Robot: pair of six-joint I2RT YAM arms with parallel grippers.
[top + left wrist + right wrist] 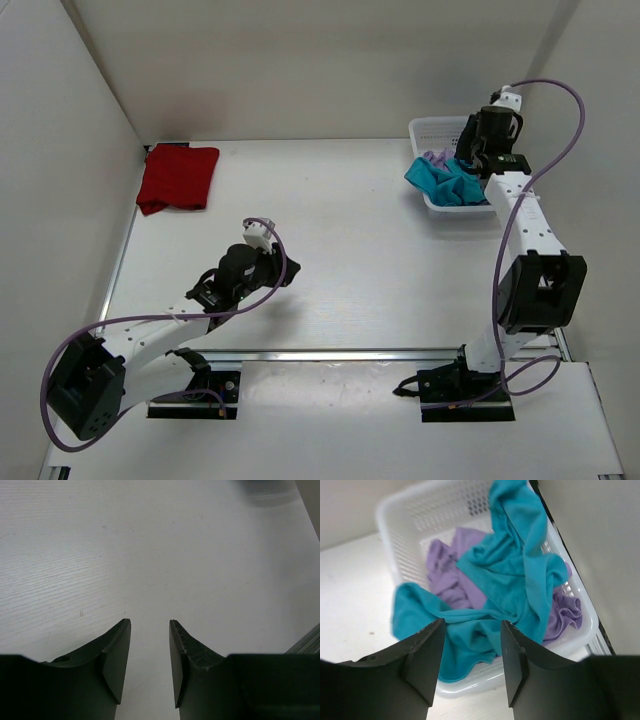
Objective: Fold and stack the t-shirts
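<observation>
Item 1, left gripper (149, 624): I read the fingers as parted by a narrow gap with nothing between them, over the white table (150, 540).

Item 2, right gripper (472, 625): fingers set about as far apart, gripping nothing, poised above the white mesh basket (405, 535) at the table's far right.

Item 3, teal t-shirt (515, 580): crumpled in the basket directly under the right gripper's tips, one fold spilling over the rim.

Item 4, lavender t-shirt (447, 577): bunched in the same basket, partly under the teal one.

Item 5, red t-shirt (178, 178): flat, rough rectangle at the table's far left corner, well apart from both grippers.
</observation>
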